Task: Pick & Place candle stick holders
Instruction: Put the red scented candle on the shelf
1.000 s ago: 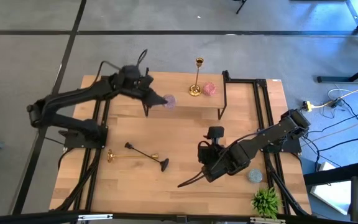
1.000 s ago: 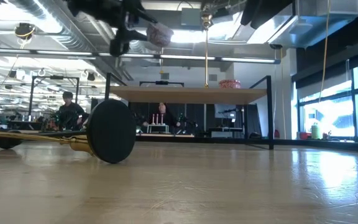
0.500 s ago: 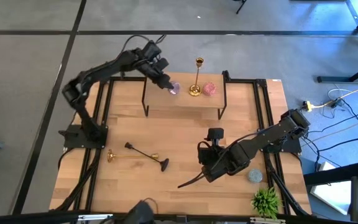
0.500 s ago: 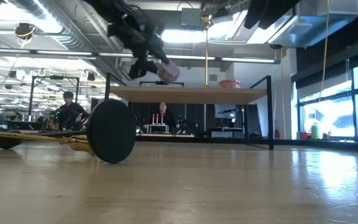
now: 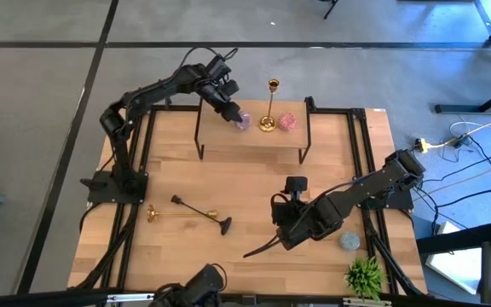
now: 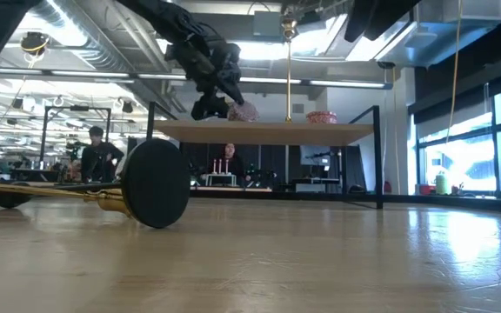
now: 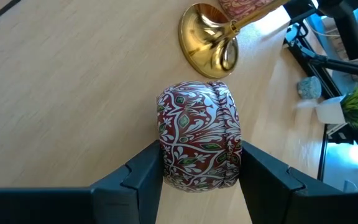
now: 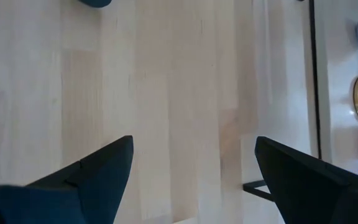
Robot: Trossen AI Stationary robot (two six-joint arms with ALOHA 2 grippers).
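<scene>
Left wrist view: my left hand [image 7: 201, 180] grips patterned ball [image 7: 199, 137] beside gold candlestick [image 7: 209, 40] on shelf [image 5: 254, 141]. Next: set down. Right hand [image 8: 191, 168] open, idle above bench [image 5: 245, 222].

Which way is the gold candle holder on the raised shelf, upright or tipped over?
Upright. The gold candle holder stands on its round base on the shelf, and the low view shows its stem vertical.

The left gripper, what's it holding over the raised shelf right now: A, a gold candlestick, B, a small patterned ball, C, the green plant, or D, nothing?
B: in the left wrist view the left gripper has its fingers closed on either side of a small patterned ball, right beside the base of the standing gold candlestick on the shelf.
</scene>
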